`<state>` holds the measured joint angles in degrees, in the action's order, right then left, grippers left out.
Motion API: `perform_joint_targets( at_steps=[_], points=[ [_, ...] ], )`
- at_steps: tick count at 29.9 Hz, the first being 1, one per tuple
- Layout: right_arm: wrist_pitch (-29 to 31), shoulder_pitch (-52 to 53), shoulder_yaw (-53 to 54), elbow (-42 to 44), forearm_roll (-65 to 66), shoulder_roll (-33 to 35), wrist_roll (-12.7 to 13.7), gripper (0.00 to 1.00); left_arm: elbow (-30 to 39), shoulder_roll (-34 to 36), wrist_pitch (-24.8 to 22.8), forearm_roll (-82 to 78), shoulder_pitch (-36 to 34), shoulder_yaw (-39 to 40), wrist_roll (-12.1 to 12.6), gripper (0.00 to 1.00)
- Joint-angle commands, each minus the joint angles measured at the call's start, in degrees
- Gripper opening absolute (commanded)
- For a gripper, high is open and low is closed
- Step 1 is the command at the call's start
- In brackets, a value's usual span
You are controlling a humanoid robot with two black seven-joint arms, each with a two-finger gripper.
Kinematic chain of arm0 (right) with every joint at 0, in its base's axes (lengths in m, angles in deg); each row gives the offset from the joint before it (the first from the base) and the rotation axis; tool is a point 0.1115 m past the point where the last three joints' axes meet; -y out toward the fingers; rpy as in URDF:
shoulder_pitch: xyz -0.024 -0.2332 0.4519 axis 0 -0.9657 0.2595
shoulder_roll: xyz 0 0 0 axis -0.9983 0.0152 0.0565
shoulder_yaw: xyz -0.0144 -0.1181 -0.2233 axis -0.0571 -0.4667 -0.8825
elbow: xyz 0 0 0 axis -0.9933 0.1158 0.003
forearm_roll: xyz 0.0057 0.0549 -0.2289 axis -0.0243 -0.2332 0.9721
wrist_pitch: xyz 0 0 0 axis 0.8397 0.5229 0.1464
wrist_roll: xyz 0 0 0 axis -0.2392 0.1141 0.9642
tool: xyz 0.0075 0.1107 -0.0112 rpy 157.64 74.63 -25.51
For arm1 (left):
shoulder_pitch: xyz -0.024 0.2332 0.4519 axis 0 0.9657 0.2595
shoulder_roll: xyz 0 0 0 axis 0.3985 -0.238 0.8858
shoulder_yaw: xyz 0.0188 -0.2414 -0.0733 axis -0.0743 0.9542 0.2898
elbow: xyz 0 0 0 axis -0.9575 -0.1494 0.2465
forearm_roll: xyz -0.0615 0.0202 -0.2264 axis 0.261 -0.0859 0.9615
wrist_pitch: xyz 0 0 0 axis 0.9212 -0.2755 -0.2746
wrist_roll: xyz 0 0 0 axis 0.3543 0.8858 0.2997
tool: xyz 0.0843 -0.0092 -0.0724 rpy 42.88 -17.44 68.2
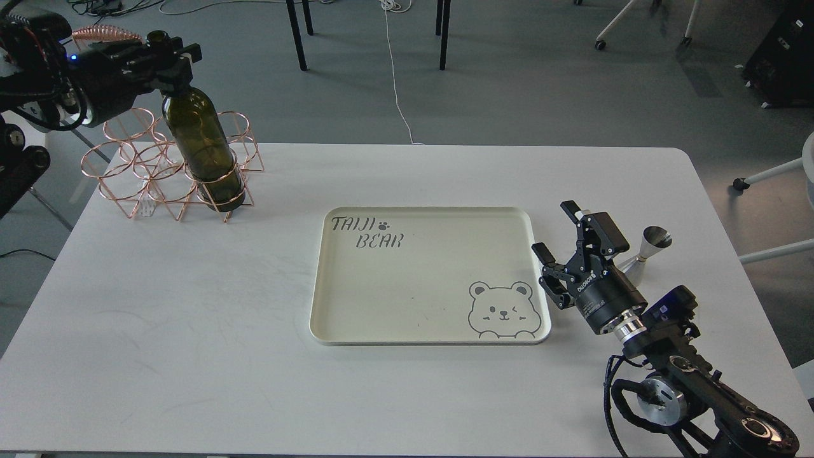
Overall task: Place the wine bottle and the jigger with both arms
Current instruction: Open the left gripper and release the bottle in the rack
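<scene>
The dark green wine bottle (202, 146) stands tilted in the front right ring of a copper wire rack (137, 170) at the table's far left. My left gripper (170, 62) is shut on the bottle's neck, whose mouth pokes out above the fingers. The steel jigger (648, 246) stands upright on the table at the right, partly hidden behind my right gripper (554, 230). My right gripper is open and empty, just right of the cream tray (331, 318) and to the left of the jigger.
The tray, printed "TAIJI BEAR" with a bear face, sits mid-table and holds nothing. Chair and table legs and a white cable are on the floor behind the table. A white chair stands at the far left.
</scene>
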<state>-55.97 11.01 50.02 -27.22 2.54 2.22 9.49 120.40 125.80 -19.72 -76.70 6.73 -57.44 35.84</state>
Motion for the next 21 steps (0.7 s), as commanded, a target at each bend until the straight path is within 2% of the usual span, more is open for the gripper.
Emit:
perform_joint_targets(
  at_steps=[1,6,8,12,14,21],
  points=[
    [0.00,-0.01,-0.04,-0.08,0.10,0.00,0.00,0.98,-0.80,-0.98,0.40,0.04,0.02,0.00,0.00,0.20],
    [0.00,-0.10,-0.04,-0.08,0.10,0.00,0.00,0.98,-0.80,-1.07,0.40,0.04,0.11,0.00,0.00,0.24],
    [0.00,-0.10,-0.04,-0.08,0.10,0.00,0.00,0.98,-0.80,-1.07,0.40,0.04,0.11,0.00,0.00,0.29],
    [0.00,-0.28,-0.04,-0.08,0.10,0.00,0.00,0.98,-0.72,-1.07,0.40,0.13,0.02,-0.09,0.00,0.51],
    [0.00,-0.28,-0.04,-0.16,0.10,0.00,0.00,0.98,-0.71,-1.07,0.49,0.13,-0.07,0.00,0.00,0.72],
    [0.00,-0.36,-0.04,-0.16,0.10,0.00,0.00,0.98,0.43,-0.54,1.02,2.59,-0.51,0.53,0.00,0.95]
  ],
)
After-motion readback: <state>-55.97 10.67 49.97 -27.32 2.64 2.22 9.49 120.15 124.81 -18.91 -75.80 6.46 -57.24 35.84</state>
